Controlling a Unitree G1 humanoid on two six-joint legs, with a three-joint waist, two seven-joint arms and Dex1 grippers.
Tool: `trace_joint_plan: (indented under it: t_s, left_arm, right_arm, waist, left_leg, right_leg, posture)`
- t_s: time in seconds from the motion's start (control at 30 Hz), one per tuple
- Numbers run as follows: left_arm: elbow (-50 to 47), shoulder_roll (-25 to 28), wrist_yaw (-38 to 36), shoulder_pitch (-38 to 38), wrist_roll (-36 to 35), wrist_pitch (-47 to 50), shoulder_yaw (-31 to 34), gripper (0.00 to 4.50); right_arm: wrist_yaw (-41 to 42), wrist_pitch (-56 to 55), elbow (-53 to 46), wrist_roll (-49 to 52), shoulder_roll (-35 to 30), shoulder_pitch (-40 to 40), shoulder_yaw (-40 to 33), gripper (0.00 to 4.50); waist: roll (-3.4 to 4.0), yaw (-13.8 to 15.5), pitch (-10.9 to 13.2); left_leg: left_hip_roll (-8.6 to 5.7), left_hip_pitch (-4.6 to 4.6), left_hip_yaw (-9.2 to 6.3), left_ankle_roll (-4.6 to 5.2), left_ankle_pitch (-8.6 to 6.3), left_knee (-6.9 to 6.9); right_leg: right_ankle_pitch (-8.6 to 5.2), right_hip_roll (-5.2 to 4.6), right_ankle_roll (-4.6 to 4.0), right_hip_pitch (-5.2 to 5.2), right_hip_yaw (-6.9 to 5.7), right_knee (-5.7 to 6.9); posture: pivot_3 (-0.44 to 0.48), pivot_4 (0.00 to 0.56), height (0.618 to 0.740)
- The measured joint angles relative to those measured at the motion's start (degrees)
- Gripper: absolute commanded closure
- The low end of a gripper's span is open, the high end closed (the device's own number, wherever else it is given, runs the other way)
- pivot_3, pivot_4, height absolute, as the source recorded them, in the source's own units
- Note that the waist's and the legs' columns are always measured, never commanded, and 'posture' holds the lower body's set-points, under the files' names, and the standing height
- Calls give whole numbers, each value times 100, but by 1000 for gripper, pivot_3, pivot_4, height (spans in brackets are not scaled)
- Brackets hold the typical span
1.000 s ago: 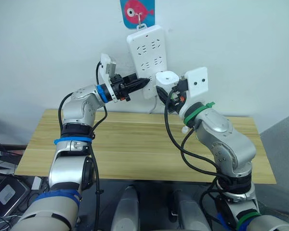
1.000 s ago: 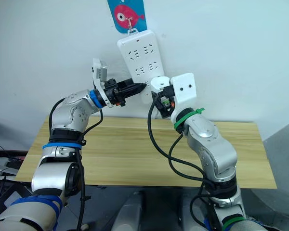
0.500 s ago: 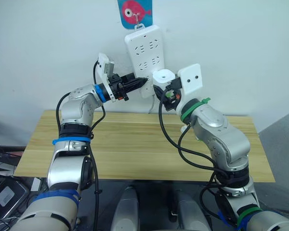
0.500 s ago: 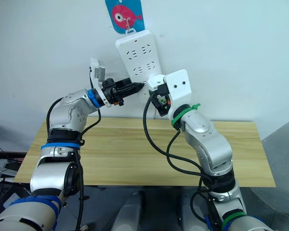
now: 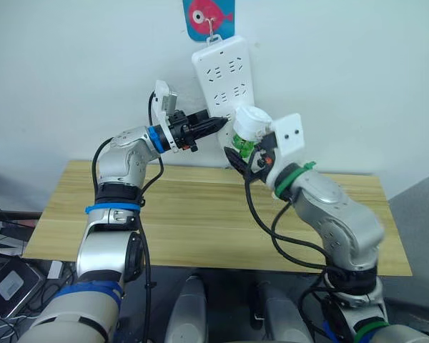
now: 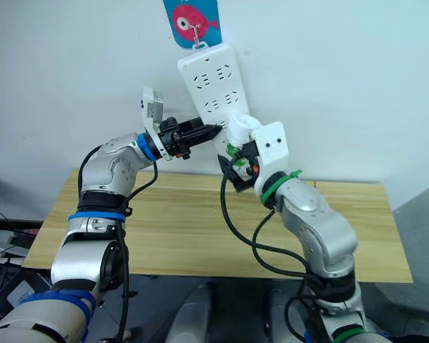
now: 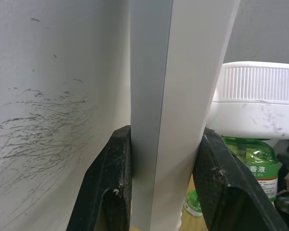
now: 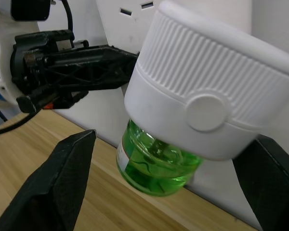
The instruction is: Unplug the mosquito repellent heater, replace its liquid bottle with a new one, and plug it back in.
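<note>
A: Head views first. Where is the mosquito repellent heater [image 5: 252,123]?

B: Seated against the lower part of the white power strip [image 5: 224,78], which hangs on the wall from a hook below a blue fish sticker [image 5: 209,16]. A green liquid bottle [image 5: 241,147] hangs under the heater's white body.

A: The arms?

B: The left claw [image 5: 216,124] reaches in from the robot's left and meets the strip's edge just beside the heater. The right claw [image 6: 234,170] is raised just under and beside the heater. From here I cannot tell whether it touches the unit. Below both arms lies the wooden tabletop [image 5: 193,214].

A: Left wrist view?

B: The left claw's two black fingers [image 7: 111,187] straddle the strip's side edge, one on each face, pressed against it. It is pinching the strip. The heater's ribbed white cap [image 7: 257,84] sits just beyond the far finger, with the green bottle [image 7: 256,161] and its label beneath.

A: Right wrist view?

B: The heater [image 8: 207,96] sits close, tilted, between the right claw's fingers [image 8: 50,187]. The fingers are spread wide, one to each side, and neither visibly touches the white body or the green bottle [image 8: 154,161]. The left claw [image 8: 86,60] shows behind it against the strip, with the tabletop [image 8: 62,154] below.
</note>
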Motion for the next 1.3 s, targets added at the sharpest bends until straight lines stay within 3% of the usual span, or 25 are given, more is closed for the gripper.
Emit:
trace_joint_plan:
  t_s: [0.13, 0.47, 0.5, 0.6, 0.7, 1.07, 1.3]
  left_arm:
    - [144, 6, -22, -71, 18, -82, -32, 3061]
    - [578, 372, -3, -111, 199, -172, -45, 95]
    - [554, 486, -5, -85, 201, -165, -43, 38]
    - [298, 864, 26, 147, 201, -140, -14, 38]
    - [-104, 1085, 119, 527, 180, -29, 32, 0]
    - [-1665, 1811, 390, 1720, -119, 616, 368, 0]
    - [-3203, 1936, 565, 2558, -974, 1762, 602, 2111]
  right_arm:
    - [174, 631, -766, 401, -296, 398, -288, 52]
    - [161, 683, -759, 573, -481, 495, -567, 0]
    - [162, 647, -735, 573, -486, 500, -563, 0]
    - [169, 535, -672, 574, -502, 563, -563, 0]
    - [220, 390, -545, 590, -510, 573, -555, 593]
    - [658, -176, 52, 801, -468, 454, -303, 4435]
    - [961, -361, 113, 1100, -310, 278, -87, 4500]
  waist:
    - [0, 8, 0]
    - [0, -32, 0]
    - [0, -30, 0]
    - [0, -23, 0]
    - [0, -8, 0]
    - [0, 117, 0]
    - [-1, 193, -1]
  left_leg:
    - [-4, -9, -11, 0, 0, -4]
    - [-2, -10, -11, 0, 0, -16]
    - [-2, -10, -11, 0, 0, -22]
    - [-1, -6, -11, -1, 1, -45]
    - [2, -2, -12, -2, 1, -54]
    - [5, 6, -4, -3, 2, -56]
    - [7, 6, -6, -5, 3, -57]
  right_leg:
    - [-1, -3, 1, -1, -11, -7]
    - [0, -1, 2, -11, -12, -4]
    - [0, -1, 1, -13, -12, -5]
    - [4, -3, -6, -19, -12, -6]
    - [11, -3, -23, -19, -16, -6]
    - [6, -3, -16, -18, -9, -7]
    - [6, -3, -17, -17, -12, -7]
  posture:
    - [207, 232, 740]
    - [247, 233, 740]
    - [256, 234, 740]
    - [277, 234, 740]
    - [306, 234, 740]
    - [368, 227, 740]
    - [386, 216, 740]
